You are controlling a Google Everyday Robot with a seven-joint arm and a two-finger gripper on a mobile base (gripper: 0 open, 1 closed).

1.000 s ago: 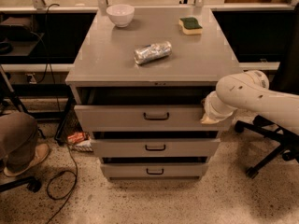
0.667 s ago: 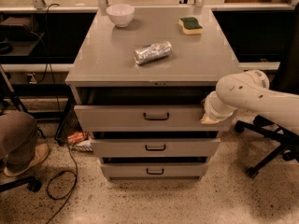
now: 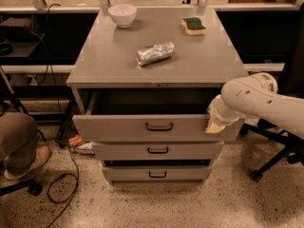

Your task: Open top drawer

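The top drawer [image 3: 118, 127] of the grey metal cabinet is pulled partly out. Its tall flat front carries a small dark loop handle [image 3: 159, 126] at centre, and the inside is dark and shadowed. My gripper [image 3: 213, 126] is at the right end of the drawer front, against its upper right corner, well to the right of the handle. My white arm [image 3: 259, 99] reaches in from the right edge of the view. The gripper's tip is pale yellow and partly hidden behind the wrist.
Two narrower drawers [image 3: 157, 150] [image 3: 156, 174] sit below, slightly out. On the cabinet top [image 3: 199, 56] lie a white bowl [image 3: 122, 14], a crumpled silver can [image 3: 155, 53] and a green-yellow sponge [image 3: 193, 25]. A person's leg [image 3: 16, 141], cables and chair bases stand on the floor.
The top drawer has slid further out toward the camera, and my gripper has moved with its right corner, lower in the view.
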